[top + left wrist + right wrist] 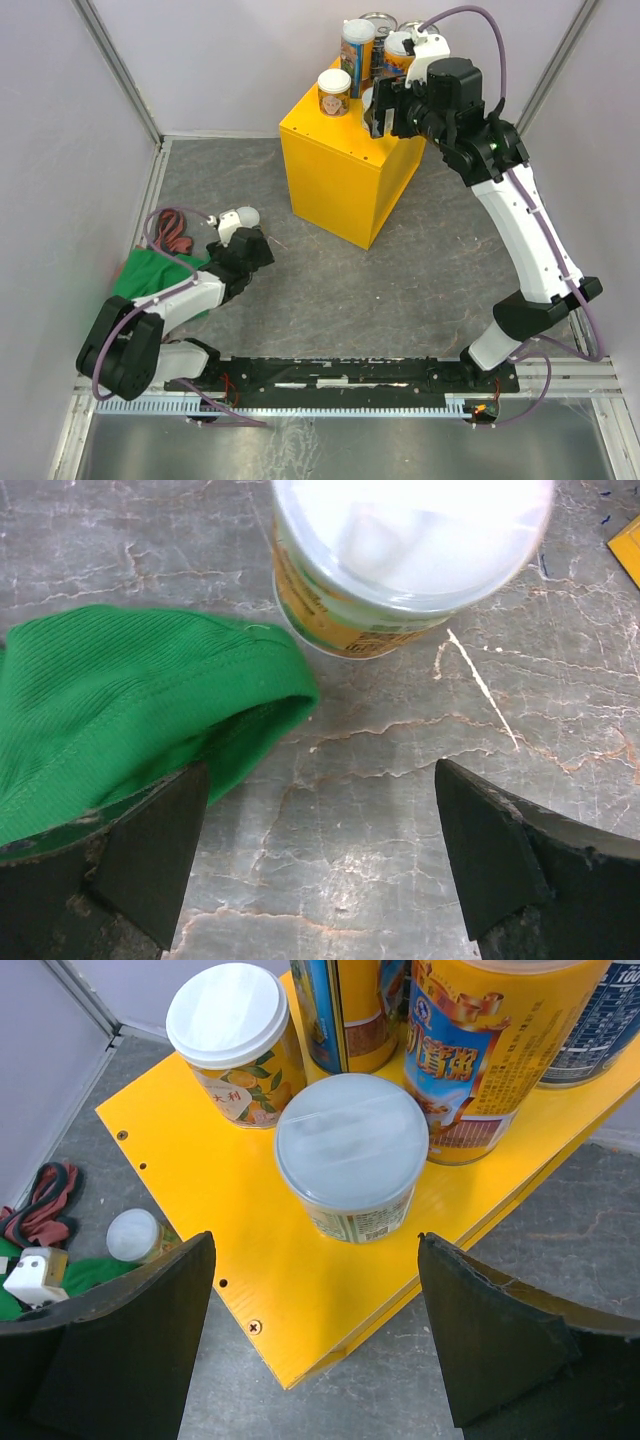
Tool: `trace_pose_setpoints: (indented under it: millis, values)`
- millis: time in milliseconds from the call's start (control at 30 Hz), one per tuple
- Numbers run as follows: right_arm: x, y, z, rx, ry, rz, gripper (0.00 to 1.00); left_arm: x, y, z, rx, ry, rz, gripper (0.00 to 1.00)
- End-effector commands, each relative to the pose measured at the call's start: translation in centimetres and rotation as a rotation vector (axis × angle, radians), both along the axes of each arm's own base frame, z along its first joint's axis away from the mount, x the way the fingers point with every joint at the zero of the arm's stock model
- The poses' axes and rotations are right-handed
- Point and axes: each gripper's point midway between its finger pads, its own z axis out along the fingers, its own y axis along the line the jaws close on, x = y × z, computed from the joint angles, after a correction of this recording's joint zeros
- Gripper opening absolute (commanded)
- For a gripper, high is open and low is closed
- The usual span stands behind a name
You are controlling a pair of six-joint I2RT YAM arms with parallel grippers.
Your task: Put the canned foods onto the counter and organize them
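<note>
The yellow counter carries several cans. A small pale-lidded can stands near its front corner, just ahead of my open right gripper, untouched. Behind it are another small can, two tall colourful cans and a blue-labelled can. One more small pale-lidded can stands on the grey floor beside the green cloth. My left gripper hovers open just short of it, with nothing between its fingers.
A coil of red and black cord lies at the left wall behind the green cloth. Pale walls close in the floor on the left, back and right. Grey stone floor spreads between the counter and the arm bases.
</note>
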Motion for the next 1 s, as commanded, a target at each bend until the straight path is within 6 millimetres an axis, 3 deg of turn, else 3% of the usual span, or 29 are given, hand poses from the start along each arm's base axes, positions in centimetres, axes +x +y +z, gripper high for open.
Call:
trace_pose_setpoints:
  millis: [0,267,500,967]
  values:
    - [-0.7,0.3,2.1,0.056,-0.055,0.019,0.89,3.2,-0.6,3.3,0.071,-0.149,0.036,1.0]
    - [-0.9,0.7,0.9,0.063,-0.033,0.039,0.89,4.1,-1.8,4.2,0.111,-0.185,0.042,1.0]
    - [-0.4,1.2,0.7,0.064,-0.034,0.049,0.89,4.7,-1.6,5.7,0.155,-0.22,0.067,1.0]
    - [0.2,2.1,0.0,0.071,-0.02,0.072,0.89,6.4,-1.4,5.9,0.23,-0.26,0.08,0.99]
